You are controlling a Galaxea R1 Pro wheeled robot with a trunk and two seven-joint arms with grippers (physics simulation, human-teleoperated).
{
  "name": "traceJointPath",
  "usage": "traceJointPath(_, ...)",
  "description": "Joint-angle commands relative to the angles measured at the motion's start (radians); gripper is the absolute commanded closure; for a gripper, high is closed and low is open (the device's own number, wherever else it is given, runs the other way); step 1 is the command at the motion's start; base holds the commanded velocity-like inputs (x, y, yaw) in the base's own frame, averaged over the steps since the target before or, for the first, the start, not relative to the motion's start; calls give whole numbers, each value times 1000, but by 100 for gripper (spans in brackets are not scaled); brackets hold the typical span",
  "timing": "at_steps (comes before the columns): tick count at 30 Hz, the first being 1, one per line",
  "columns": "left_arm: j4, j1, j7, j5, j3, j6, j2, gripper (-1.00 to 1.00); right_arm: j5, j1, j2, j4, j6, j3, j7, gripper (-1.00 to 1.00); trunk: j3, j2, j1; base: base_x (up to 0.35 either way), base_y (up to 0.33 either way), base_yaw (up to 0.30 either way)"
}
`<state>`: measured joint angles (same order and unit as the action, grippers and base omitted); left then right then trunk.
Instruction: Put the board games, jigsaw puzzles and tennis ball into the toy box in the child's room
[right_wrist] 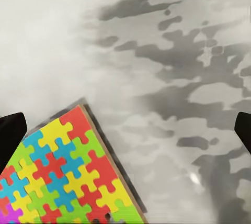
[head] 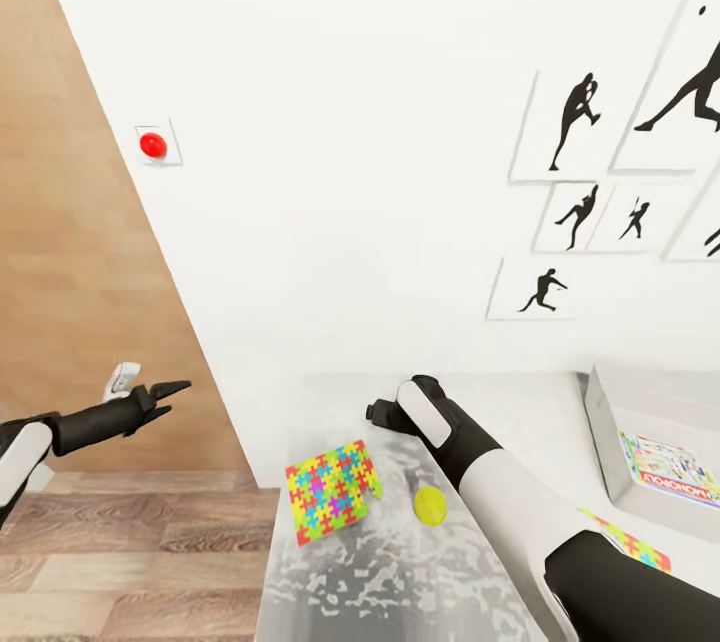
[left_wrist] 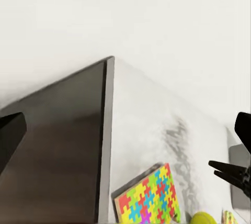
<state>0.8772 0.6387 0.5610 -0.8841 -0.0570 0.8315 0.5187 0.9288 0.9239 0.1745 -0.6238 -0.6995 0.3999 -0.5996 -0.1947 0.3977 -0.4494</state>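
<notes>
A colourful jigsaw puzzle (head: pixel 330 490) lies flat near the left end of the marbled grey table (head: pixel 400 582), and a yellow-green tennis ball (head: pixel 430 505) rests just right of it. My right gripper (head: pixel 380 413) hovers over the table beyond the puzzle, open and holding nothing; its wrist view looks down on the puzzle's corner (right_wrist: pixel 63 177). A second puzzle (head: pixel 632 542) peeks out from under my right forearm. The grey toy box (head: pixel 606 432) at the right holds a Monopoly board game (head: pixel 672 470). My left gripper (head: pixel 168 394) hangs open left of the table, above the floor.
The table stands against a white wall with framed athlete silhouettes (head: pixel 575 127) and a red button (head: pixel 153 144). A wooden panel (head: pixel 60 222) and wood floor (head: pixel 130 542) lie to the left. The left wrist view shows the table's dark side (left_wrist: pixel 57 145), puzzle (left_wrist: pixel 149 198) and ball (left_wrist: pixel 204 219).
</notes>
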Motion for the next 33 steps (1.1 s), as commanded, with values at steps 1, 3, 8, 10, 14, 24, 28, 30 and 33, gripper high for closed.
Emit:
traceJointPath(1, 8, 1, -35, -1, 2, 6, -6, -100, 8, 1, 0, -1, -7, 6, -8, -100, -4, 2, -1, 0, 0, 0)
traceJointPath(3, 16, 1, -75, -1, 5, 5, -13, -100, 8, 1, 0, -1, -12, 23, -1, -100, -7, 2, -1, 0, 0, 0)
traceJointPath(8, 23, 1, -115, -1, 10, 5, -33, -100, 10, 1, 0, -1, -16, 81, 71, -100, -15, 2, -1, 0, 0, 0)
traceJointPath(10, 24, 1, -120, -1, 18, 5, -37, -100, 10, 1, 0, -1, -17, 93, 109, -100, -18, 2, -1, 0, 0, 0)
traceJointPath(14, 25, 1, -124, -1, 39, 3, -39, -100, 10, 1, 0, 0, -15, 100, 133, -100, -25, 2, -1, 0, 0, 0)
traceJointPath(24, 25, 1, -125, -1, 49, 2, -57, -100, 7, 1, 0, 1, -13, 101, 139, -100, -41, 2, -1, 0, 0, 0)
traceJointPath(28, 25, 1, -125, -1, 49, 2, -61, -100, 11, 1, 0, 1, -15, 100, 141, -100, -48, 2, -1, 0, 0, 0)
traceJointPath(30, 25, 1, -125, -1, 49, 1, -61, -100, 13, 1, 0, 1, -17, 100, 142, -100, -51, 2, -1, 0, 0, 0)
traceJointPath(33, 25, 1, -125, -1, 49, 1, -61, -100, 15, 1, 0, 1, -18, 100, 142, -100, -56, 2, -1, 0, 0, 0)
